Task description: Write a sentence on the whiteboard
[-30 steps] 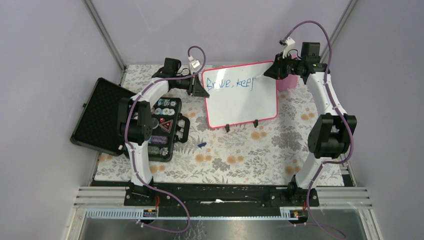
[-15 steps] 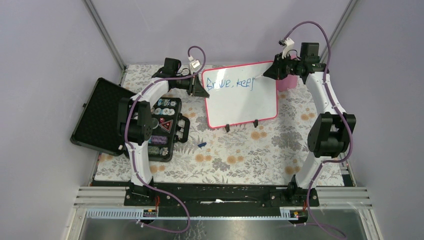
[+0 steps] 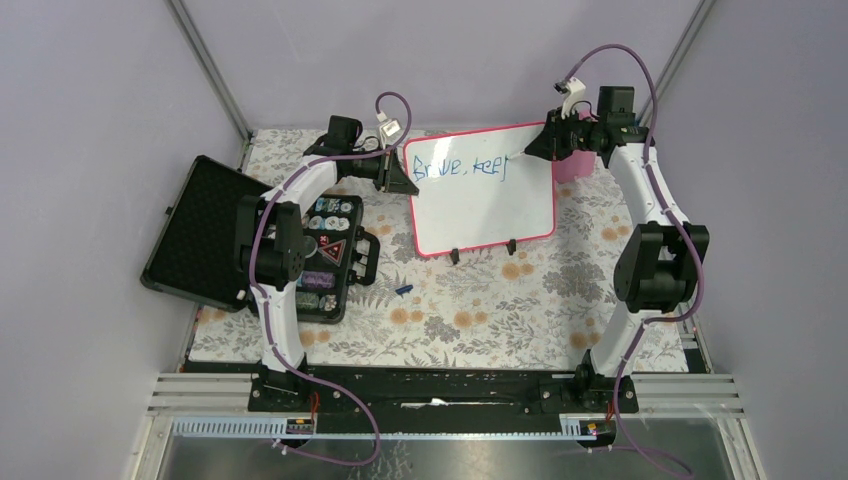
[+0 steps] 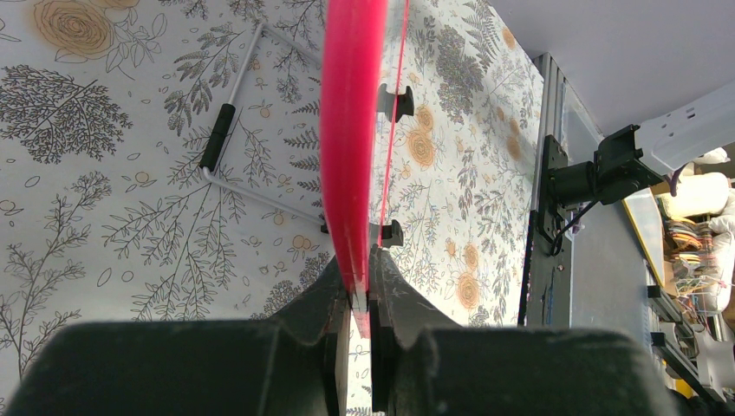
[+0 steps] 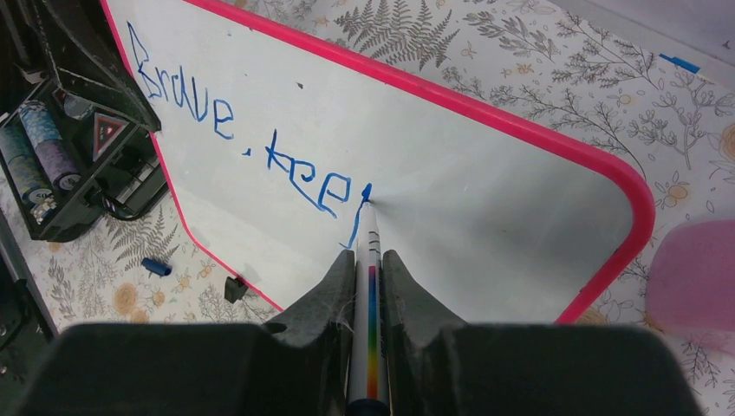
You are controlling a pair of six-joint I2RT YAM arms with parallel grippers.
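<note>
The whiteboard (image 3: 490, 205) with a red-pink frame stands tilted on two black feet at the back of the table. Blue lettering (image 3: 458, 168) reads "Brave, kee" plus one started stroke; it also shows in the right wrist view (image 5: 234, 143). My left gripper (image 3: 408, 180) is shut on the board's left edge, seen edge-on in the left wrist view (image 4: 351, 130). My right gripper (image 3: 540, 145) is shut on a white marker (image 5: 368, 286) with a rainbow stripe. The marker's blue tip touches the board at the top of the started stroke (image 5: 365, 192).
An open black case (image 3: 330, 255) with poker chips lies left of the board, its lid (image 3: 195, 230) flat beyond. A blue marker cap (image 3: 404, 290) lies on the floral cloth (image 3: 480, 310). A pink object (image 3: 568, 165) sits behind the board's right edge. A wire stand (image 4: 234, 130) props the board.
The right gripper and marker have shifted very slightly down at the end of the lettering. The left arm and the board have not moved.
</note>
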